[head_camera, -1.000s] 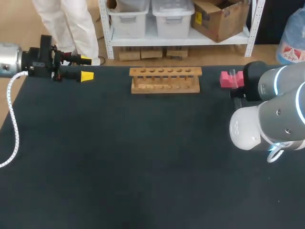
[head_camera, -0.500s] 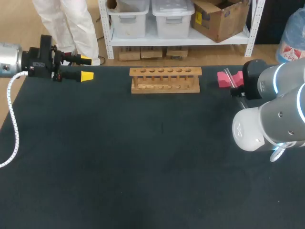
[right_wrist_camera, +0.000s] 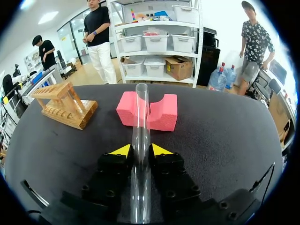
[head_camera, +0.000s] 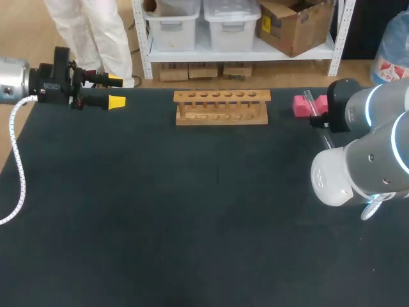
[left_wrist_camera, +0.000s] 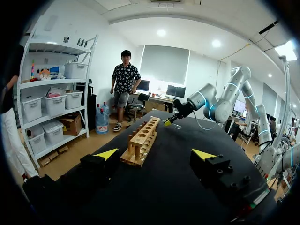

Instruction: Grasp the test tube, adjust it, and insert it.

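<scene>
The right tool [right_wrist_camera: 140, 151] grips the clear test tube [right_wrist_camera: 141, 108], seemingly just above the pink foam block [right_wrist_camera: 164, 112], so grasping is done; adjusting and inserting it into the wooden rack [head_camera: 222, 106] remain, and the left tool [head_camera: 115, 91] sits released, well apart.

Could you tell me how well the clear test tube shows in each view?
Right wrist view: the test tube stands out, pale highlights along its glass, in the right gripper. Head view: only a faint glint beside the pink foam block. Left wrist view: evenly lit, yet tube too small to tell.
</scene>
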### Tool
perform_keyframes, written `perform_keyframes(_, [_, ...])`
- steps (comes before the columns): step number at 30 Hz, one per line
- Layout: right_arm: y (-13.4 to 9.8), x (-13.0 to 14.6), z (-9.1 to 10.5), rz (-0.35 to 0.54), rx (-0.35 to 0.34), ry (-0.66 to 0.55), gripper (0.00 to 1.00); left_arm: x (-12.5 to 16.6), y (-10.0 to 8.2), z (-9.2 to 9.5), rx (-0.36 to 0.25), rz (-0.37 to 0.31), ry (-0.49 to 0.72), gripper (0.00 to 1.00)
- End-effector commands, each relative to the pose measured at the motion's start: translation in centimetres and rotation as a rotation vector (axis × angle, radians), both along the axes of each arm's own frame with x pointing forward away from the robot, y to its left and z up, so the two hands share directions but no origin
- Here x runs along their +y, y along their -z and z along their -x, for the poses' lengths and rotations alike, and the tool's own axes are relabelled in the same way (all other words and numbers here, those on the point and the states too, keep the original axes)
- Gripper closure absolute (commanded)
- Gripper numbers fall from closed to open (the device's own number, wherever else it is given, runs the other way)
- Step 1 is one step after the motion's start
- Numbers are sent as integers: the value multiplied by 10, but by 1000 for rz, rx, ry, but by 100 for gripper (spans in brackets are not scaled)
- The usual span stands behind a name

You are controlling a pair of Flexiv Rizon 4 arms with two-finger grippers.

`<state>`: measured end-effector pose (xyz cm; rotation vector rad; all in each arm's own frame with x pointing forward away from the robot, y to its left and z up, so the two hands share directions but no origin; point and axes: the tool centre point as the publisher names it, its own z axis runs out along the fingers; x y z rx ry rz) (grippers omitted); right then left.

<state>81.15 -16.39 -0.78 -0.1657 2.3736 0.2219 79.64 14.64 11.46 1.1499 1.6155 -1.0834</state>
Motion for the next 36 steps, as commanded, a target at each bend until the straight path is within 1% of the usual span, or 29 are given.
perform_keyframes(1, [-6,3,3,15,-7,22,100,0,1,0,-2,2,1,0])
perform_keyframes(5, [-15,4,6,15,-18,47,100,0,1,0,-2,2,1,0])
perform_keyframes(10, [-36,10,13,16,-35,74,100,0,1,0,-2,2,1,0])
perform_keyframes(15, [-61,23,23,16,-40,89,100,0,1,0,-2,2,1,0])
perform_keyframes(22, [-93,50,34,22,-46,102,100,0,1,0,-2,2,1,0])
perform_keyframes(29, [-120,80,38,32,-67,105,100,0,1,0,-2,2,1,0])
perform_keyframes(33, [-128,102,38,61,-64,82,100,0,1,0,-2,2,1,0])
perform_keyframes(36, [-130,119,37,71,-56,62,100,0,1,0,-2,2,1,0])
